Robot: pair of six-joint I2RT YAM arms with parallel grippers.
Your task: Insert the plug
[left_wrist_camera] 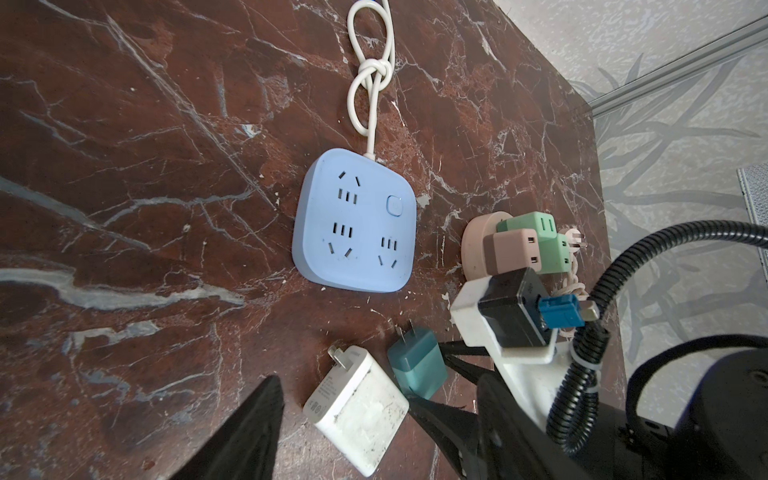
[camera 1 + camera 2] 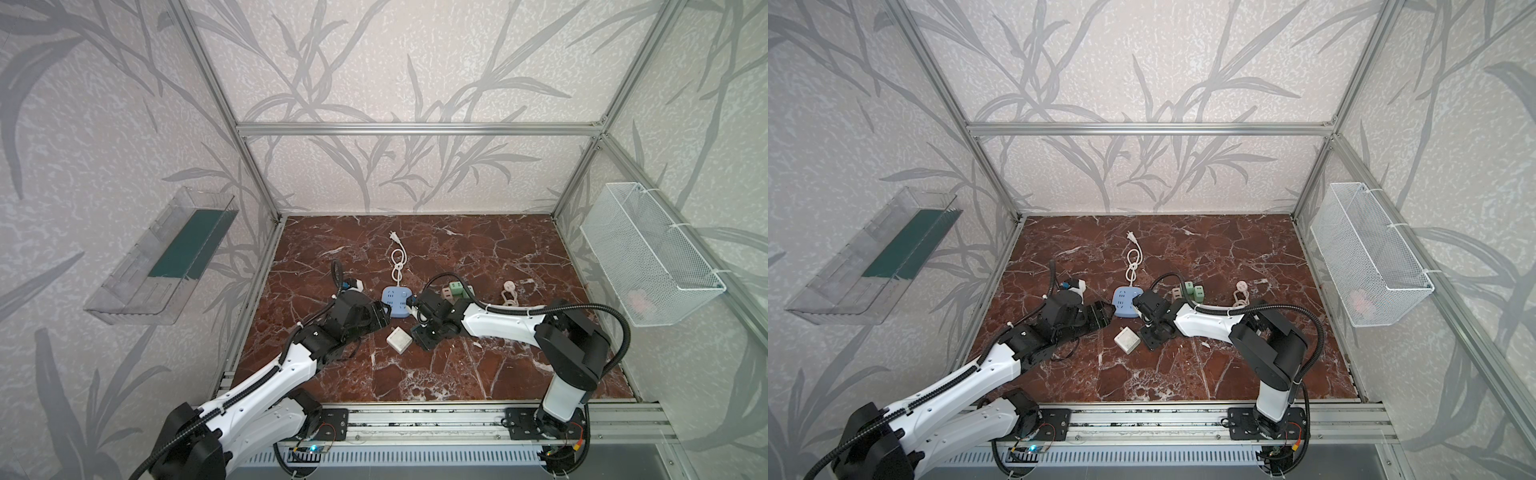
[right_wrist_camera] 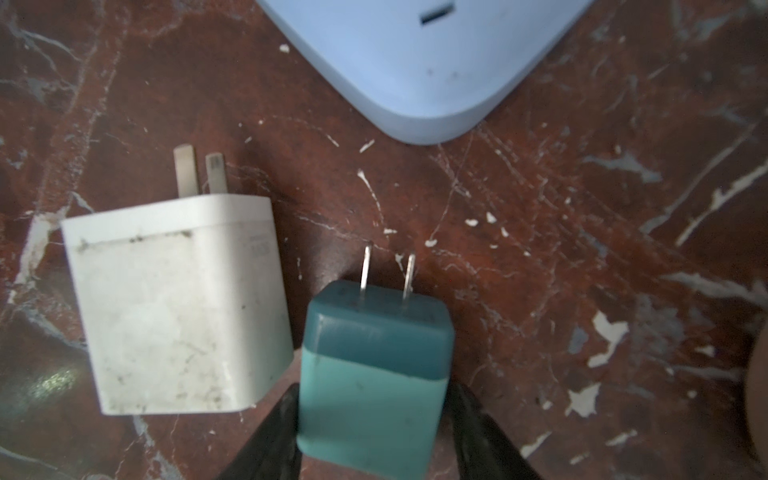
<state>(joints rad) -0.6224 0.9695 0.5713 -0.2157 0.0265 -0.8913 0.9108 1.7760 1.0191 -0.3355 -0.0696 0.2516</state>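
A teal two-prong plug (image 3: 376, 365) sits between the black fingers of my right gripper (image 3: 374, 411), which is shut on its sides. Its prongs point toward the corner of the light blue power strip (image 3: 424, 62), a short gap away. In both top views the strip (image 2: 395, 302) (image 2: 1124, 301) lies flat mid-table between the two arms. The left wrist view shows its sockets (image 1: 355, 224) empty, with the teal plug (image 1: 417, 365) near it. My left gripper (image 1: 341, 388) is open, and a white charger (image 1: 357, 411) lies on the table between its fingers in that view.
A green and pink adapter cluster (image 2: 455, 291) lies just right of the strip. The strip's knotted white cord (image 2: 397, 257) runs toward the back. A pale corded plug (image 2: 509, 293) lies further right. A wire basket (image 2: 648, 253) hangs on the right wall, a clear shelf (image 2: 166, 257) on the left.
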